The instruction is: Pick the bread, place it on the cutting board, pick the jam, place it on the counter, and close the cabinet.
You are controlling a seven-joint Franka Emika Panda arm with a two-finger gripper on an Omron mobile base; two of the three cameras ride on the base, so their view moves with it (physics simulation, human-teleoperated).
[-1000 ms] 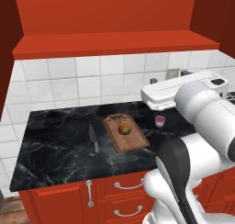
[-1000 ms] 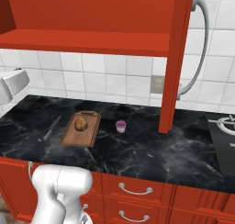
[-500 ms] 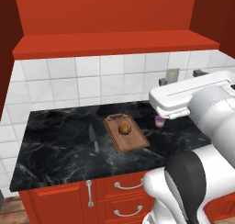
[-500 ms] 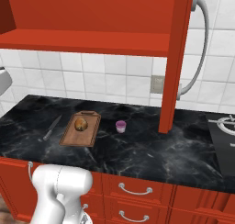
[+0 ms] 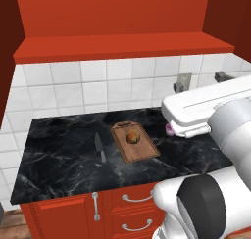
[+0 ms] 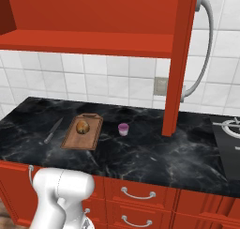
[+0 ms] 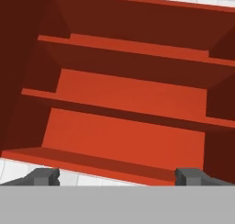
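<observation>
Left base view: bread (image 5: pixel 132 137) resting on cutting board (image 5: pixel 134 142), jam (image 5: pixel 169 130) on the black table (image 5: pixel 59 159) just beside the board, partly hidden by the white arm.

Right base view: cabinet (image 6: pixel 93 17) open, door (image 6: pixel 180 59) edge-on.

Hand view: fingers (image 7: pixel 117 175) spread wide, holding nothing, facing 3 bare shelves. Judged: 2 placements done, closing left.
</observation>
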